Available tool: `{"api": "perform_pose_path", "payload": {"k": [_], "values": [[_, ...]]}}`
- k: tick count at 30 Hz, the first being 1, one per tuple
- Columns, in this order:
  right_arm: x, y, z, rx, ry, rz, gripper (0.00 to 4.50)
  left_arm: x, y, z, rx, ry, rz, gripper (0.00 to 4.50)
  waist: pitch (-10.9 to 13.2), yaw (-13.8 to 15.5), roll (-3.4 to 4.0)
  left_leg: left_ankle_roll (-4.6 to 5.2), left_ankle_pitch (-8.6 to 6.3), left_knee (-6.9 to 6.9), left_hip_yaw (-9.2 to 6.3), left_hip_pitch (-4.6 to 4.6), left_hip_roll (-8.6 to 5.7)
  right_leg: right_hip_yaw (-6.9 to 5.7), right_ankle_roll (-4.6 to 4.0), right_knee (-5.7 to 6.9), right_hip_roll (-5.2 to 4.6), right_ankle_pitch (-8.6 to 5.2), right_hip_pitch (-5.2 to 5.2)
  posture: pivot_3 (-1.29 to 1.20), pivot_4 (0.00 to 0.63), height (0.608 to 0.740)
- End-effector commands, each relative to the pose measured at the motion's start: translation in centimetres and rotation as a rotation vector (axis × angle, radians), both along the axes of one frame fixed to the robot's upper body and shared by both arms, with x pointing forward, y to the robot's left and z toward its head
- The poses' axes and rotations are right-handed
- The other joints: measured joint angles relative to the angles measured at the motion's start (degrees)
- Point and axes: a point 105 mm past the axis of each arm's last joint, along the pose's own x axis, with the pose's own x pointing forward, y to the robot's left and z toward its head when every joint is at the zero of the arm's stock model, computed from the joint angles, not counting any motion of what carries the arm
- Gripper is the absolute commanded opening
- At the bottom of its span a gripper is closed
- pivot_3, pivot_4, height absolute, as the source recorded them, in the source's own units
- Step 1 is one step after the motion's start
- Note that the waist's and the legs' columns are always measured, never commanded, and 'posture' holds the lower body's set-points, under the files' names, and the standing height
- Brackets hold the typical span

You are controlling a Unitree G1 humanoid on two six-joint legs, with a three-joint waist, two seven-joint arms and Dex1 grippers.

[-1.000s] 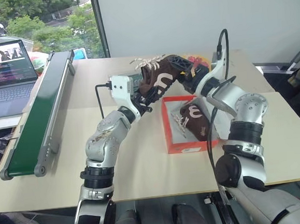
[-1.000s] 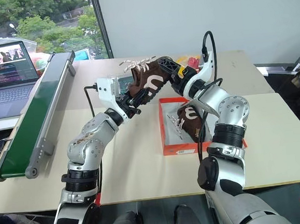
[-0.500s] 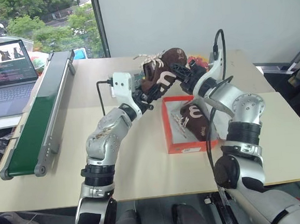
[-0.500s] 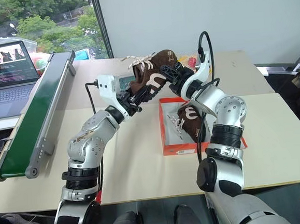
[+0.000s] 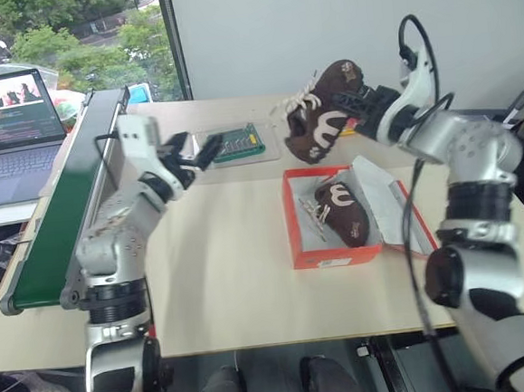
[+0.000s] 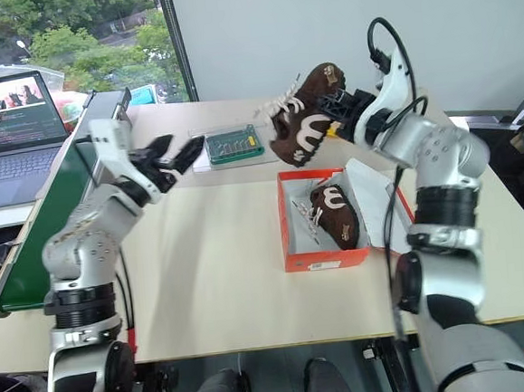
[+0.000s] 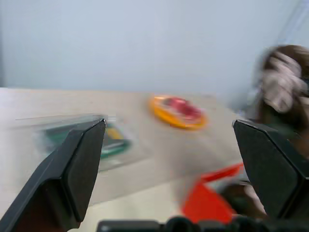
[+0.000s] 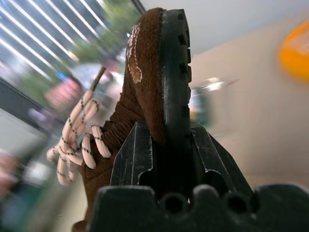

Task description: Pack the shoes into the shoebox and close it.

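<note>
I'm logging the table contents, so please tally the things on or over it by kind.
Shoes: 2 (one in the right hand, one in the box)
Shoebox: 1
Tool set tray: 1
Conveyor: 1
Laptop: 1
Yellow-orange plate with a red thing on it: 1
Total: 7

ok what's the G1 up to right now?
It's packing shoes. The right gripper is clamped on one brown shoe, holding it in the air just behind the open red shoebox. The other shoe already lies inside the box, and the lid is not closed. The left gripper hangs open and empty off to the left, near the clear tray with the tool set.
</note>
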Motion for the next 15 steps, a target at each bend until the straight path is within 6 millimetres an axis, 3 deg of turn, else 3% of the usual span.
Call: {"api": "perform_pose_path", "payload": {"k": [1, 5, 15], "values": [[-0.5, 0.6, -1.5, -0.175, 0.075, 0.119, 0.35, -0.6, -1.0, -0.2, 0.003, -0.006, -0.02, 4.5, 0.0, 0.05, 0.0, 0.0, 0.0, 0.01, 0.01, 0.01, 0.0, 0.0, 0.0, 0.01, -0.01, 0.0, 0.01, 0.0, 0.15, 0.74], [-1.1, 0.4, -3.8, -0.303, 0.16, 0.212, 0.35, -1.3, -2.6, -1.2, -0.005, 0.012, -0.049, 4.5, 0.02, 0.25, -0.02, 0.0, 0.0, 0.01, 0.01, -0.01, -0.03, 0.03, 0.0, 0.03, -0.04, 0.0, -0.02, 0.0, 0.15, 0.74], [-1.9, 1.3, -7.6, -0.359, 0.272, 0.348, 0.35, -1.8, -1.8, -1.6, -0.002, 0.02, 0.005, 4.5, 0.02, 0.24, -0.02, 0.0, 0.0, 0.03, 0.0, -0.01, -0.02, 0.06, 0.0, 0.06, -0.02, 0.0, -0.07, 0.0, 0.15, 0.74]]}}
